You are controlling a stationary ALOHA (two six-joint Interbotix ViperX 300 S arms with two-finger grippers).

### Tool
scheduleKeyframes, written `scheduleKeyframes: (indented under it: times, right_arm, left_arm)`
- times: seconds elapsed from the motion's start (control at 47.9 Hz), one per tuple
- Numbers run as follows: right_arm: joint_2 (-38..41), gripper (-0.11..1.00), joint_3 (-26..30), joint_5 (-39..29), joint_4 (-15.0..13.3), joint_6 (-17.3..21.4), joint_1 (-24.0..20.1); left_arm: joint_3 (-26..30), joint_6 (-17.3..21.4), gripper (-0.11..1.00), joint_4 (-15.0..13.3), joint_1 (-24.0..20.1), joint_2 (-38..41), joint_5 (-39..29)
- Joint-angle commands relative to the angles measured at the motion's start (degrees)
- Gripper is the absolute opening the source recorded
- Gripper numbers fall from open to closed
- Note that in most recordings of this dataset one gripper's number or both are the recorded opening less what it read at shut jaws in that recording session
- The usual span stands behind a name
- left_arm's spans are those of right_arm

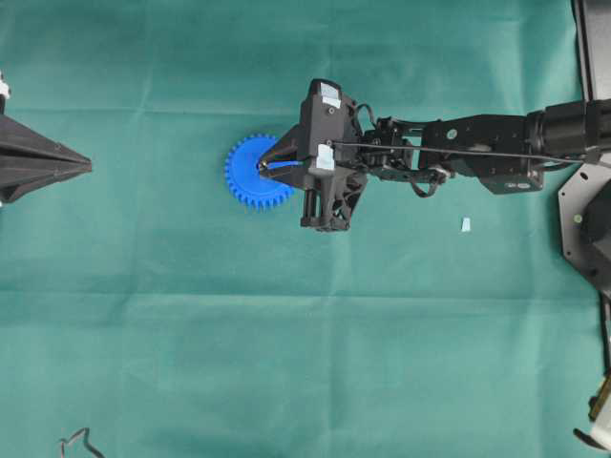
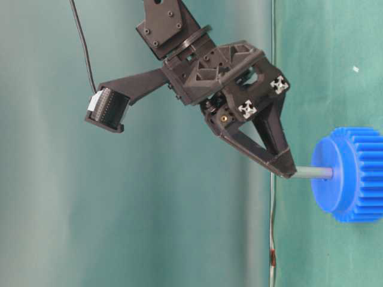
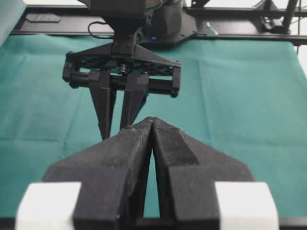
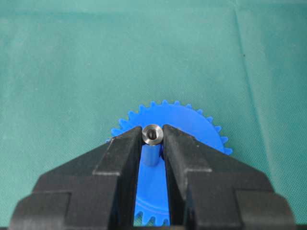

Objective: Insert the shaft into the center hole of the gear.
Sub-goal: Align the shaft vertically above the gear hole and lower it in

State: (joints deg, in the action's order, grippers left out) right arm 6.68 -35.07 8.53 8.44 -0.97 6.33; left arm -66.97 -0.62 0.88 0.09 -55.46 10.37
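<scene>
Right gripper (image 4: 152, 139) pinches shaft (image 4: 152, 134) (upright) over gear (image 4: 192, 125).

Open green cloth-covered surface (image 1: 191, 315) surrounds the bright blue toothed plastic gear (image 1: 250, 176) on its left, upper and lower sides. Its right side is blocked by the black right pincer (image 1: 263, 168) and arm, gripping the silvery-grey metal shaft (image 2: 314, 173) over the gear's middle. The closed left pincer (image 1: 86, 167) sits well left.
</scene>
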Motion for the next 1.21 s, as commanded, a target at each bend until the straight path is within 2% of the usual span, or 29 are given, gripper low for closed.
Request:
scheduleKeyframes:
  times: [0.0,0.584,0.855,1.189]
  right_arm:
    - [-0.7,0.17,0.8,1.0,0.2,0.1,-0.1]
    - [0.5,0.17,1.1,1.4,0.3,0.0,0.2]
    - [-3.3,0.17,0.6,0.9,-0.1,-0.4,0.7]
    - [-2.2,0.17,0.8,1.2,0.2,0.0,0.7]
  left_arm:
    - [1.3,-0.1,0.00,0.1,0.0,0.3,0.4]
    - [1.4,-0.1,0.00,0.1,0.0,0.4,0.4]
    - [1.4,-0.2,0.00,0.1,0.0,0.3,0.4]
    - [1.4,-0.1,0.00,0.1,0.0,0.3,0.4]
